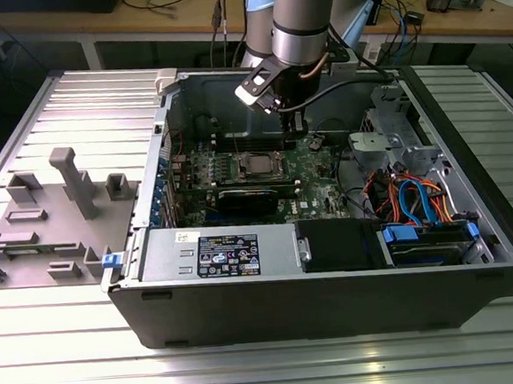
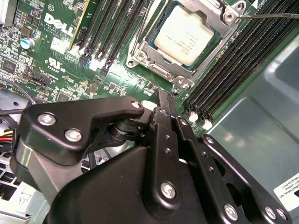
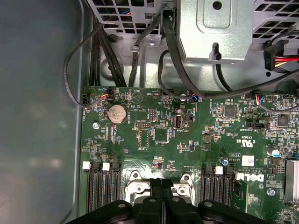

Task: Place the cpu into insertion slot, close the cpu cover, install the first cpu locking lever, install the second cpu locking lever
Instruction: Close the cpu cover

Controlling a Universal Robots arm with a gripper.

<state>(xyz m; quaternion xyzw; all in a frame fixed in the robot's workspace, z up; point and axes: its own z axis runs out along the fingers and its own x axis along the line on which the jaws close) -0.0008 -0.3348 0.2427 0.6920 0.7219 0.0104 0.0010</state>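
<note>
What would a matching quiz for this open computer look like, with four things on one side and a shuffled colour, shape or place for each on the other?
Things:
1. cpu
2. circuit board
3. gripper
4. coin battery

Descriptions:
A. green
B. round, silvery
C. square, silver-grey top
D. black, above the board near the chip

Pairs: 1-C, 2-A, 3-D, 4-B

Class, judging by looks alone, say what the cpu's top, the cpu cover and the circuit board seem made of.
The cpu: matt silver-grey metal top, evenly pale with soft sheen. The cpu cover: probably stamped steel, brighter, glinting at its bent edges. The circuit board: likely resin laminate under a glossy green coating.
</note>
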